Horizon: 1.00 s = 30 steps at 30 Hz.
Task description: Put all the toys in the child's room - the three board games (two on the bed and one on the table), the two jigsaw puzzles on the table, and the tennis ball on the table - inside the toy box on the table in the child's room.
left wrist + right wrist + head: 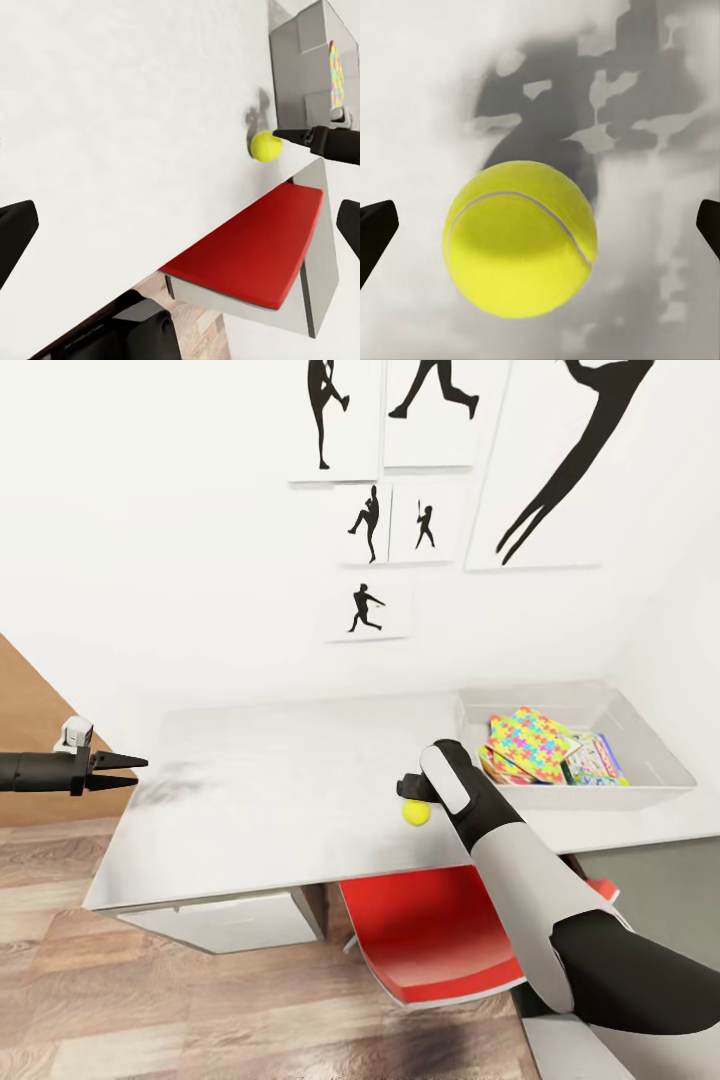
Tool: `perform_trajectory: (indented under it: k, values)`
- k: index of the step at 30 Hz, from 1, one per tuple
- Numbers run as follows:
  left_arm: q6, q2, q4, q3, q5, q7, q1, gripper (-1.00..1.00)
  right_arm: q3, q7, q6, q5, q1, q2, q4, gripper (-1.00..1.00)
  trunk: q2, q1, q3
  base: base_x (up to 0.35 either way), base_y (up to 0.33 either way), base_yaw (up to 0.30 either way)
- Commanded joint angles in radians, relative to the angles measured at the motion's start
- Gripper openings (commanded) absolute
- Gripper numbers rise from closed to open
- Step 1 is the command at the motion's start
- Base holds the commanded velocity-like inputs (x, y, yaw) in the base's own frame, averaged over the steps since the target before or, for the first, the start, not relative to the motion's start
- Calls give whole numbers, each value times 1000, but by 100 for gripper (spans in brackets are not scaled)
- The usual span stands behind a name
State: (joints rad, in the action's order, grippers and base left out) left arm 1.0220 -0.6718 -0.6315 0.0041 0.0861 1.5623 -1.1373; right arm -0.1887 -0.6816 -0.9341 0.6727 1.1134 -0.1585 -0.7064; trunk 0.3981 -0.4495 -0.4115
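The tennis ball point(415, 813) lies on the white table point(270, 800) near its front edge. My right gripper point(412, 796) hangs just over the ball, open; in the right wrist view the ball point(519, 238) sits between the two spread fingers point(375, 234), apart from both. The grey toy box point(650, 745) stands at the table's right end and holds jigsaw puzzles point(528, 743) and a light blue board game point(597, 761). My left gripper point(128, 771) hovers open at the table's left end, holding nothing. The left wrist view shows the ball point(265, 146) and the toy box point(300, 67).
A red chair point(440, 935) is tucked under the table below my right arm. A white drawer unit point(225, 922) sits under the table's left part. Black athlete pictures point(365, 610) hang on the white wall behind. Wood floor point(150, 1010) lies in front.
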Motion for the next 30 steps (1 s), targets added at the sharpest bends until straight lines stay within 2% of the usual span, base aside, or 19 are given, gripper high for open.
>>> perform_trajectory:
  k: [1,19,30]
  values:
    - [10,0,0,1,9,8,-1,100,-3,-10,-2,10,1,1,-1,100,2,0,-3,4,0,0]
    - [10,-1,0,0,9,8,-1,100,-5,-7,0,11,0,-1,-3,100,2,0,-33,0,0,0]
    - [10,0,0,1,9,8,-1,100,2,-1,-2,11,-1,0,-3,100,2,0,-36,0,0,0]
